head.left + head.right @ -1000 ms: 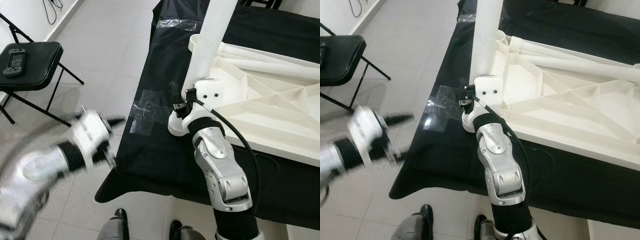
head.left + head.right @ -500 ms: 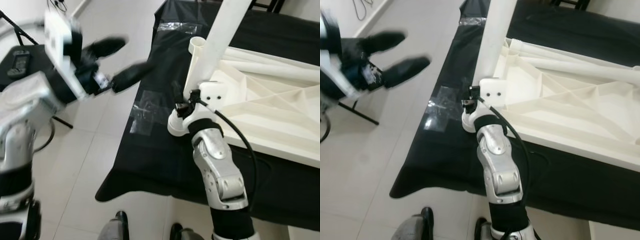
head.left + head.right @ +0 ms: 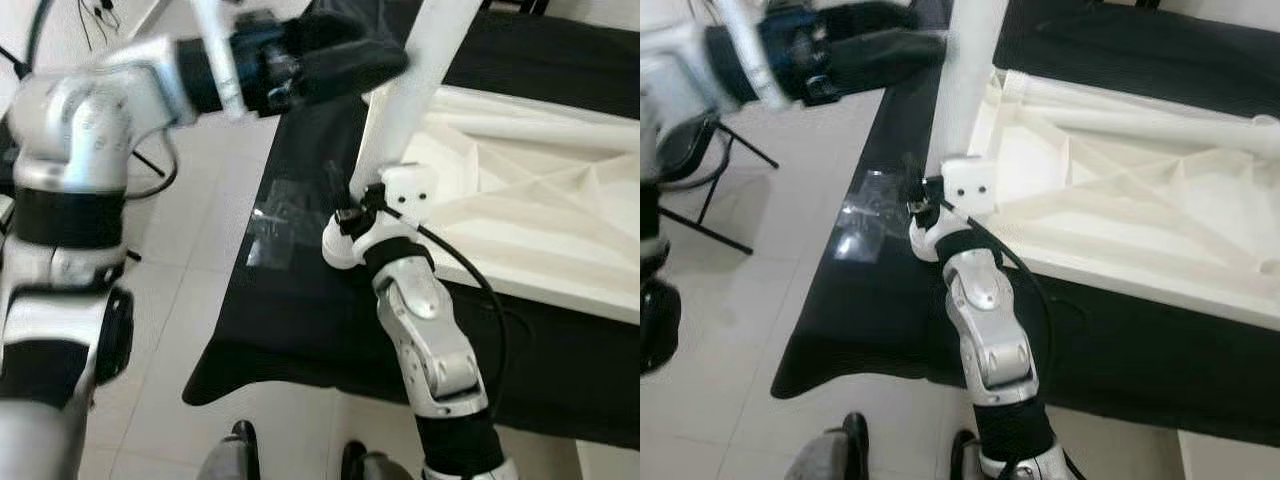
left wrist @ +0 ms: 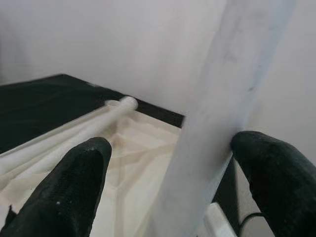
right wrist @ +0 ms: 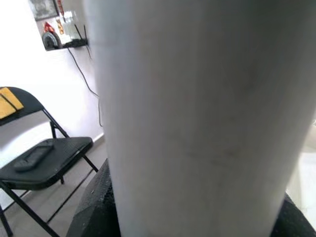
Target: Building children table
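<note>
At the near corner of the black-draped workbench (image 3: 300, 330), your right gripper (image 3: 352, 205) is clamped low on the white table leg (image 3: 400, 100), fingers closed around it. The leg stands nearly upright, tilted slightly away from you, with its foot at the corner of the upside-down white tabletop (image 3: 520, 220) lying on the cloth. Its long axis runs up out of the head views.

Your left gripper (image 3: 335, 55) is higher up, level with the leg's upper part and just to its left. Its two black fingers (image 4: 79, 177) are spread wide, one on each side of the leg in the left wrist view; one pad looks to be touching it, though nothing is gripped yet. The leg lies straight ahead between those fingers, so closing them across its width looks like the coming move.

Compared with a second ago, your left arm has swung up from low beside the bench to the leg. The right gripper's hold is unchanged. A black folding chair (image 5: 44, 163) stands on the floor to your left.
</note>
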Controlling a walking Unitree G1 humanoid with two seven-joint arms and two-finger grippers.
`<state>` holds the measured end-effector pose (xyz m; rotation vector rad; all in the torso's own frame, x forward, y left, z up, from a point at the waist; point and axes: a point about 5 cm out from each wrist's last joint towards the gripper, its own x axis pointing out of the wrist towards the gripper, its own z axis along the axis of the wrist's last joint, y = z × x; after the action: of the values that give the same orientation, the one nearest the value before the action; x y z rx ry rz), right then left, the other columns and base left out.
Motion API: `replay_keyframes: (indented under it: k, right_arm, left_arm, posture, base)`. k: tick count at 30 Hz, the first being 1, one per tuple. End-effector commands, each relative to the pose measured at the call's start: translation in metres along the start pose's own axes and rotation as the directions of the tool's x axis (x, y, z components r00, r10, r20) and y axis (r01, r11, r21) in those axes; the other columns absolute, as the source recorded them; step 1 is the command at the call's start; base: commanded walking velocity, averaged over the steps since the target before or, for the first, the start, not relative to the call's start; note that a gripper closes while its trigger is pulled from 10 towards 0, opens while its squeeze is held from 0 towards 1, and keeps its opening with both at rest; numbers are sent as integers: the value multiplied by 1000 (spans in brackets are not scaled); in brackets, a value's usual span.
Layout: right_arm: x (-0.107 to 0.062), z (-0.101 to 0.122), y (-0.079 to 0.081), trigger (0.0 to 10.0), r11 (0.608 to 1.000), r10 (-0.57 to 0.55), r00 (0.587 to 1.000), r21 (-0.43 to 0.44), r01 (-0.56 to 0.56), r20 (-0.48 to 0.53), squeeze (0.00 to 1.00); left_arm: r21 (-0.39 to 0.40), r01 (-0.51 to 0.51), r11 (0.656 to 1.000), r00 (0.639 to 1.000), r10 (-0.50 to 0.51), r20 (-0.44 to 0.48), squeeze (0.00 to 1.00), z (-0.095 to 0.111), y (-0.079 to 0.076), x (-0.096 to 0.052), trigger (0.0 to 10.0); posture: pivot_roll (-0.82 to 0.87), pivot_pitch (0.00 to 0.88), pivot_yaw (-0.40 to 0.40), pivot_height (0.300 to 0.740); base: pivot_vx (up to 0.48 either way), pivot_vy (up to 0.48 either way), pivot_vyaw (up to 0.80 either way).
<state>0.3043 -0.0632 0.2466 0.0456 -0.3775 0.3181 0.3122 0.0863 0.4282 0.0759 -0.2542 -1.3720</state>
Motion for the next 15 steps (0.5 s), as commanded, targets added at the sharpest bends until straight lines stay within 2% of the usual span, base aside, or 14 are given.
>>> replay_keyframes:
  k: [1, 6, 14, 15]
  right_arm:
    - [-2, -16, 27, 10000, 989, 150, 987, -9, -151, -64, 0]
    - [-3, -18, 37, 10000, 973, 226, 972, -38, -229, -73, 0]
    - [-2, -18, 40, 10000, 964, 256, 964, -50, -260, -68, 0]
    - [-1, -18, 41, 10000, 960, 269, 961, -60, -272, -63, 0]
  left_arm:
    - [29, 43, 999, 997, -41, -59, 0, 2, 1, 10, 10000]
    - [60, 87, 994, 991, -80, -103, 0, 6, -2, 14, 10000]
    - [82, 91, 992, 988, -79, -133, 0, 4, -1, 14, 10000]
    - [100, 77, 992, 988, -62, -139, 0, 4, 0, 15, 4275]
  posture:
    - [87, 278, 9, 740]
    - [92, 267, 7, 740]
    - [89, 257, 2, 740]
    - [90, 259, -1, 740]
  base:
    - [0, 0, 0]
    - [0, 0, 0]
    - [0, 0, 0]
    - [0, 0, 0]
